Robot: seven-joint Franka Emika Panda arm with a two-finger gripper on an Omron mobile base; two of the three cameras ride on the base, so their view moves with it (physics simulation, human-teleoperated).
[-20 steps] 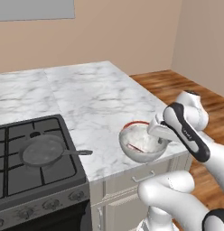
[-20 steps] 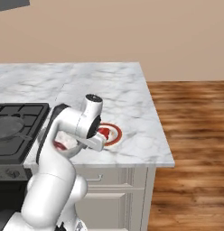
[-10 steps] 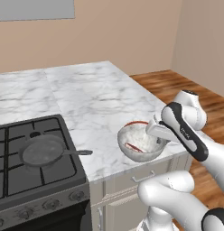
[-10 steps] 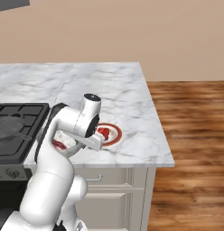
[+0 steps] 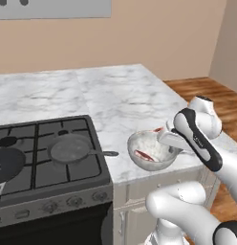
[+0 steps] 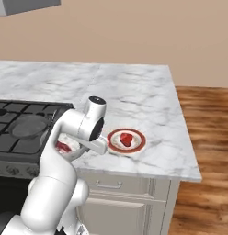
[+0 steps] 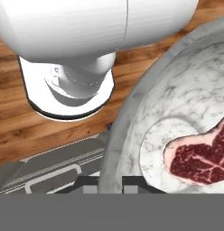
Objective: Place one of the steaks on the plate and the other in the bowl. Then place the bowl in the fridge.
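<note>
The hand (image 5: 164,139) has lifted the bowl (image 5: 150,151) slightly off the table (image 5: 115,100) — clamped on its three-o'clock rim, apparently — marbled steak (image 7: 202,160) inside; fridge trip next.

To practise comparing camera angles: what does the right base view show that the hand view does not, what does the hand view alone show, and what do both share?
The right base view alone shows the plate holding the plain red steak on the marble counter, with the stove to its left. The hand view alone shows the marbled steak's white fat pattern. Both share the bowl, that steak, and the wood floor.
</note>
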